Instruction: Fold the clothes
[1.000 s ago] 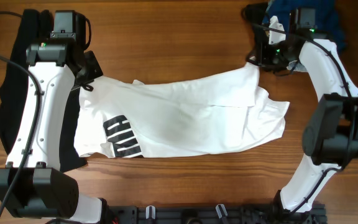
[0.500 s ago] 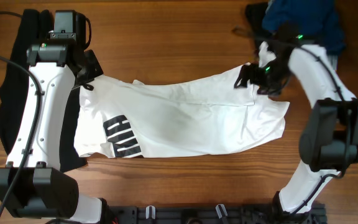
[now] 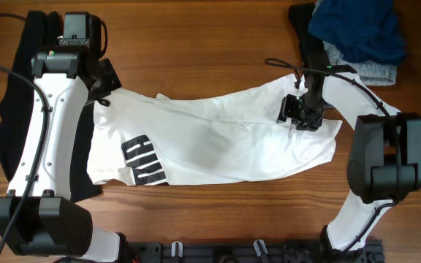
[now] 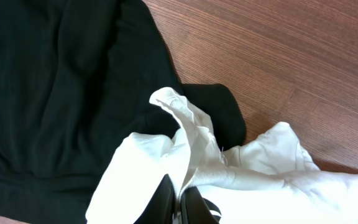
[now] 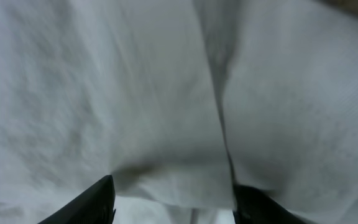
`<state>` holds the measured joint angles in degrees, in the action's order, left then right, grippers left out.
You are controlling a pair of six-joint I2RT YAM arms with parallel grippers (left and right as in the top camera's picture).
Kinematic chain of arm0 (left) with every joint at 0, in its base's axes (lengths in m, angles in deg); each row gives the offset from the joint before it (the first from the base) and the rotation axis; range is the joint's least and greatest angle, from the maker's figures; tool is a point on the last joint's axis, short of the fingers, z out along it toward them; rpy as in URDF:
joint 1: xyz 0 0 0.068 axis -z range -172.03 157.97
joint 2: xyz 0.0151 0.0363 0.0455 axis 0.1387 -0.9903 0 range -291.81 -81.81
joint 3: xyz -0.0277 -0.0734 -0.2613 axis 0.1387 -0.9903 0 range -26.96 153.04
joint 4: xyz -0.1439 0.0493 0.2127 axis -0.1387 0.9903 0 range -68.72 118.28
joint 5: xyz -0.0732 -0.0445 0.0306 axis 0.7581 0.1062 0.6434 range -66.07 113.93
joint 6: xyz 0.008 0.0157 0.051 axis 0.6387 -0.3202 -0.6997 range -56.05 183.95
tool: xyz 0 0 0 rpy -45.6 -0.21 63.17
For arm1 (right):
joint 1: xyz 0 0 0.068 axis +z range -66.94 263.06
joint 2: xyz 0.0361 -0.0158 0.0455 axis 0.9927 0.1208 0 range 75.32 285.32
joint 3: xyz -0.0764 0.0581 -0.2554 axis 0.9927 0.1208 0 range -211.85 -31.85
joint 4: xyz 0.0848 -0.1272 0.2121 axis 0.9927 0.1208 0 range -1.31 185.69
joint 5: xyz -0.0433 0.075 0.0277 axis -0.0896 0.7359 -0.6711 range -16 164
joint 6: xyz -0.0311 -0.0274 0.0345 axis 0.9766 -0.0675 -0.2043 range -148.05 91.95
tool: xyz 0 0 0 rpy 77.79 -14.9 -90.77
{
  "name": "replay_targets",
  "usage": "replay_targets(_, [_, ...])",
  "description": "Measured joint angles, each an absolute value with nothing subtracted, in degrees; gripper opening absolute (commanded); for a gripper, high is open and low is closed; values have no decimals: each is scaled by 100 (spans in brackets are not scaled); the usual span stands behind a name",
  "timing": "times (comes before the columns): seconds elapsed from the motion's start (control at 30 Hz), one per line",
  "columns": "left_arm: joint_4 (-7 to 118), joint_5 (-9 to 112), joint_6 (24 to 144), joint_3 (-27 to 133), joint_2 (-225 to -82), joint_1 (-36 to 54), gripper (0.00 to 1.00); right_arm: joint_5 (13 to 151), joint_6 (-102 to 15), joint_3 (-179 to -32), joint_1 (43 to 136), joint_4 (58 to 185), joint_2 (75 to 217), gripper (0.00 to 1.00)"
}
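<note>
On the wooden table (image 3: 210, 44) the white T-shirt (image 3: 218, 146) lies spread, its left end over the black garment (image 3: 13, 117), where my left gripper (image 4: 178, 202) pinches it, while my right gripper (image 5: 173, 202) sits unclenched on its upper right edge, so I reckon I'm taking hold for a fold and must clamp there next.

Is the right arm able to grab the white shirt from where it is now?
Probably yes. The right tool hangs just over the right end of the white shirt, its jaws apart, and nothing lies between them and the cloth.
</note>
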<state>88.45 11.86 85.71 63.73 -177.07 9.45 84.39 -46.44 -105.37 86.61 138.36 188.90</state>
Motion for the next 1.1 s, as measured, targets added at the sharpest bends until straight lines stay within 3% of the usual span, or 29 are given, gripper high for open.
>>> replay_targets(0.2, [8848,1186,8571,6373,-17707,945,4,8404,-4754,-10537,8661,13222,18887,49])
replay_targets(0.47, [8848,1188,8571,6373,-17707,943,4,8494,-4760,-10512,8661,12970,18887,27])
replay_targets(1.1, [8893,1188,8571,6373,-17707,945,4,8514,-4428,-10615,8548,13278,18855,24])
